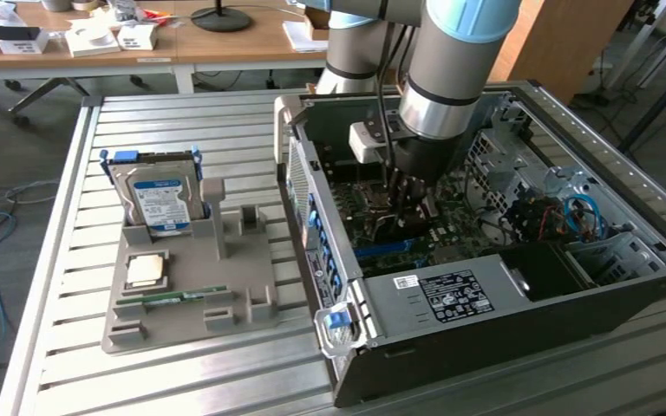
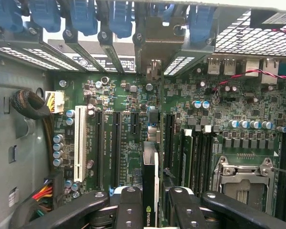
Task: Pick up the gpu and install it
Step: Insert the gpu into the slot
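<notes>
Inside the open computer case (image 1: 519, 329), my gripper (image 1: 408, 201) hangs low over the motherboard (image 2: 128, 143). It is shut on the gpu (image 2: 150, 167), a thin black card seen edge-on with a green logo near my fingers (image 2: 128, 207). The card runs from between the two fingers toward the case's rear wall. Its metal bracket (image 2: 152, 67) stands at the rear slot openings. The card lies parallel to the long black expansion slots (image 2: 115, 148) and beside them. Whether its edge sits in a slot is hidden.
A white slot (image 2: 79, 143), memory slots (image 2: 186, 157) and the processor socket (image 2: 240, 183) flank the card. Blue slot latches (image 2: 81, 14) line the rear wall. On the slatted table, a grey holder (image 1: 194, 295) carries a hard drive (image 1: 159, 204), a processor chip (image 1: 146, 270) and a green memory stick (image 1: 177, 299).
</notes>
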{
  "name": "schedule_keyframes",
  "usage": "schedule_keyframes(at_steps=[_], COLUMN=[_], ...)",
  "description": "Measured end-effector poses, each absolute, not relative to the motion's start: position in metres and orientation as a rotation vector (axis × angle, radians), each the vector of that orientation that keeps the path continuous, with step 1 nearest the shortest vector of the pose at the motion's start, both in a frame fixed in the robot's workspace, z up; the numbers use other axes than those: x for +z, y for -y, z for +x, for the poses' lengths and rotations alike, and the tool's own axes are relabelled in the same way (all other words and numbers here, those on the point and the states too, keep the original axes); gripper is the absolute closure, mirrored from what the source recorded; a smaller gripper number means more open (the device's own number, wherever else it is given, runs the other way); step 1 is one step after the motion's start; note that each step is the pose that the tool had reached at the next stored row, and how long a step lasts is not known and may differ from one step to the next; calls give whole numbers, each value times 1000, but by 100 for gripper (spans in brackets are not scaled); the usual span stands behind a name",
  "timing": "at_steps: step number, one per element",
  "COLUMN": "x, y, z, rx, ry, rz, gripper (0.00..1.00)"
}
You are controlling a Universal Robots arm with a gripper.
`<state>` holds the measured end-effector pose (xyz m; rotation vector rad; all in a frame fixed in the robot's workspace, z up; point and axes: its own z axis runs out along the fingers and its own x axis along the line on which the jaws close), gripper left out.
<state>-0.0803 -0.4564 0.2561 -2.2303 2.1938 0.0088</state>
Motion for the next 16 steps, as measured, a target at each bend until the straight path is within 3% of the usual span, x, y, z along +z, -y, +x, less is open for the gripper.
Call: schedule_keyframes(at_steps=[16], x=[256], y=[456], z=[-80], rx=[8], ry=[-2193], rz=[-2231], gripper=[74])
